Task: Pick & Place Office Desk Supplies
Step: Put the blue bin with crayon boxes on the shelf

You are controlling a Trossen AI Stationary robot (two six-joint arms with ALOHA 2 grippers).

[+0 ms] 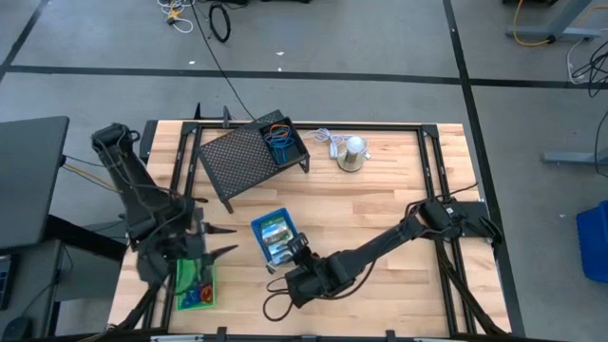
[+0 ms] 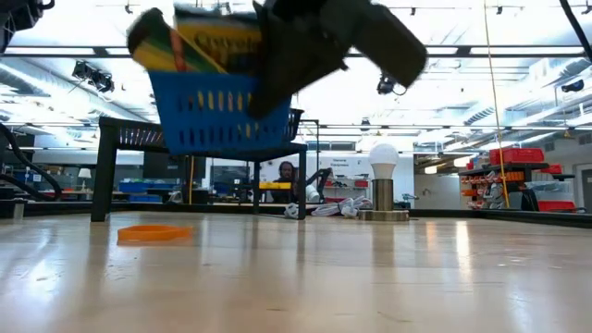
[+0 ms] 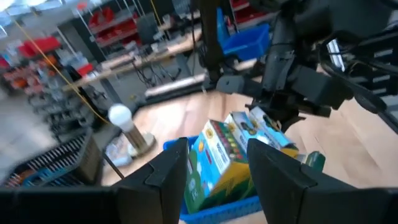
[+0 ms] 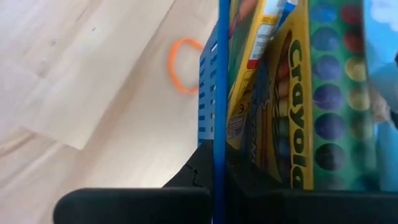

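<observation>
A small blue tray (image 1: 274, 237) with yellow-green crayon boxes (image 4: 292, 112) standing in it hangs above the table's near middle, and my right gripper (image 1: 296, 249) is shut on it. An orange elastic loop (image 2: 153, 233) lies flat on the wood below it. My left gripper (image 1: 226, 240) stands open just left of the tray, with nothing between its fingers (image 3: 161, 180). A green tray (image 1: 195, 285) with small things in it rests on the table at the near left, beside the left arm. My right gripper pinches one wall of the blue tray (image 4: 215, 134) at its rim, one finger inside next to the crayon boxes and one outside. The fingers slant down from the table's near right. The tray (image 2: 222, 116) hangs tilted, lifted clear of the table.
A large black mesh rack (image 1: 242, 161) stands at the far left-middle, with a black tray of loops (image 1: 282, 144) at its right end. A silver dome-shaped thing with a white bulb (image 1: 351, 152) and cord stands to the rack's right. Bare wood lies at the middle and right.
</observation>
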